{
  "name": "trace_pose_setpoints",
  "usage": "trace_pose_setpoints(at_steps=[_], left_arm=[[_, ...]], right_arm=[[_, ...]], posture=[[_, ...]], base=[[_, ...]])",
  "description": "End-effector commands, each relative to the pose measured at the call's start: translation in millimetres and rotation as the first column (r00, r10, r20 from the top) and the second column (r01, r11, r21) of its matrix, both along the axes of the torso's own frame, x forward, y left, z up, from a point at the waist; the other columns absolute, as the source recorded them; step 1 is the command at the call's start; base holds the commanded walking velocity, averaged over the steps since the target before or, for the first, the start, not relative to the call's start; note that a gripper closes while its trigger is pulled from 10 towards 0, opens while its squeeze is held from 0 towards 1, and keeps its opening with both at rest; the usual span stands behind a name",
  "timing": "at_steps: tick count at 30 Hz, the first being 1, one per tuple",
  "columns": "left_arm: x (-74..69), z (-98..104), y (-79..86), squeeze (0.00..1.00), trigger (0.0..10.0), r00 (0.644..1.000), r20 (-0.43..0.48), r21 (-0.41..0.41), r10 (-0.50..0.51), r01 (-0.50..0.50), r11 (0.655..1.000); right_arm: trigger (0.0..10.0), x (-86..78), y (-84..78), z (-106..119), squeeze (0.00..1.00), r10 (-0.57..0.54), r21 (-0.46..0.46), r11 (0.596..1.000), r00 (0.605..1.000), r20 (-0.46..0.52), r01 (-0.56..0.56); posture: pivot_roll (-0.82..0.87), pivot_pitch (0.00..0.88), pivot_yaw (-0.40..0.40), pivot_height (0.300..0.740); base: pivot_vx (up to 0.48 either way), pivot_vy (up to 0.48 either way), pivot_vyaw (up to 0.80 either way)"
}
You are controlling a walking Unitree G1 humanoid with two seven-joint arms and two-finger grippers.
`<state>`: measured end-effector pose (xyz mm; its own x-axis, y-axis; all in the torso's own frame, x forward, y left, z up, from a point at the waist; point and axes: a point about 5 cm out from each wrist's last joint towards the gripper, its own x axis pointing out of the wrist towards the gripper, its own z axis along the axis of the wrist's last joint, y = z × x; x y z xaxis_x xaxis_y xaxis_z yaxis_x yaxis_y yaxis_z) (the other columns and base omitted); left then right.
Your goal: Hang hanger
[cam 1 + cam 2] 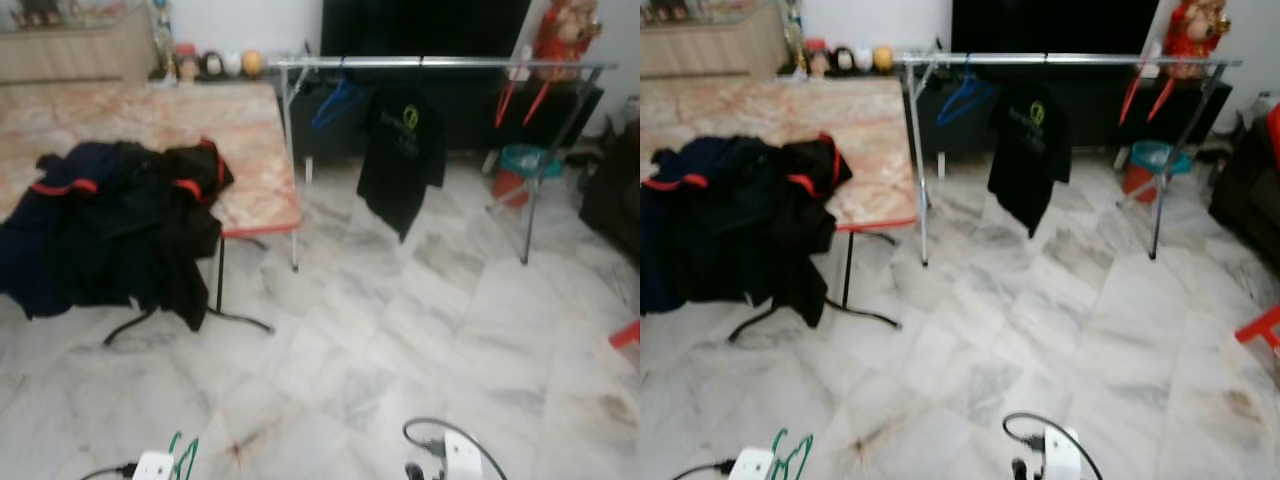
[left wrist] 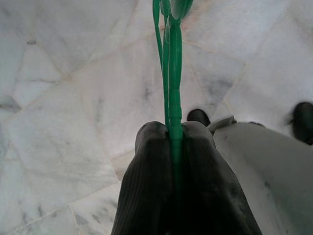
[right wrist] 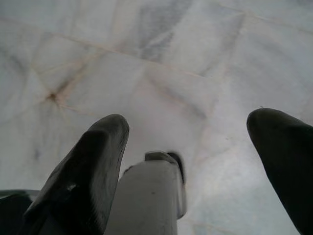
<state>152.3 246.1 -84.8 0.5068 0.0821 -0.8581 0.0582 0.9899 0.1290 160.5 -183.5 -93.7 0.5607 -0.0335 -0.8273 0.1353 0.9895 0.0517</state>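
The left hand (image 2: 173, 134) is clamped on the green hanger (image 2: 171, 73), held low over the floor (image 1: 400, 330). The right hand (image 3: 188, 142) hangs spread and empty. Keep the grip firm and the hook upright during the approach. Pass the table (image 1: 250, 150) with the clothes pile (image 1: 110, 220). Hook onto bare rail (image 1: 460, 62) beside the black shirt (image 1: 400, 160).

Green hanger (image 2: 170, 73) ran off the wrist frame's edge; hook unseen. Its lower part was buried between the left claw (image 2: 176, 134) fingers. Both eye views were blurred: small items (image 1: 215, 63) behind the bench (image 1: 250, 130) were unidentifiable. Red object (image 1: 625, 333) was cropped.
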Motion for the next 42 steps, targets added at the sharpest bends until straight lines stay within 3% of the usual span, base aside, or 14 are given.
trace_pose_setpoints(at_steps=[1,12,26,31,42], left_arm=[[1.0,-1,-4.2,0.00,10.0,1.000,0.001,-0.009,-0.004,0.004,1.000],[5.6,1,-3.5,0.00,10.0,1.000,0.011,-0.008,-0.002,0.002,1.000],[7.9,1,-7.5,0.00,10.0,1.000,0.012,-0.019,0.002,-0.001,1.000],[9.3,1,-8.4,0.00,10.0,1.000,0.015,-0.018,0.000,0.000,1.000],[12.4,2,-9.7,0.00,10.0,1.000,0.023,-0.035,0.022,-0.021,0.999]], right_arm=[[10.0,-0.4,-8.3,1,0.00,-0.011,-0.020,1.000,1.000,-0.007,0.011],[10.0,3.6,-17.8,3,0.00,-0.030,-0.024,0.999,1.000,-0.009,0.029],[10.0,21.1,8.1,7,0.00,-0.010,-0.016,1.000,1.000,-0.016,0.010],[10.0,26.6,10.5,9,0.00,-0.012,-0.017,1.000,1.000,-0.007,0.012],[10.0,28.9,6.9,10,0.00,-0.015,-0.030,0.999,1.000,-0.007,0.015]], posture=[[-0.16,0.000,0.021,0.740],[-0.13,0.000,0.020,0.740],[-0.13,0.000,0.008,0.740],[-0.14,0.000,0.006,0.740],[-0.14,0.000,0.001,0.740]], base=[[0.000,-0.431,0.00],[0.000,-0.429,0.00],[0.000,-0.428,0.00],[0.000,-0.398,0.00],[0.000,0.000,-0.04]])
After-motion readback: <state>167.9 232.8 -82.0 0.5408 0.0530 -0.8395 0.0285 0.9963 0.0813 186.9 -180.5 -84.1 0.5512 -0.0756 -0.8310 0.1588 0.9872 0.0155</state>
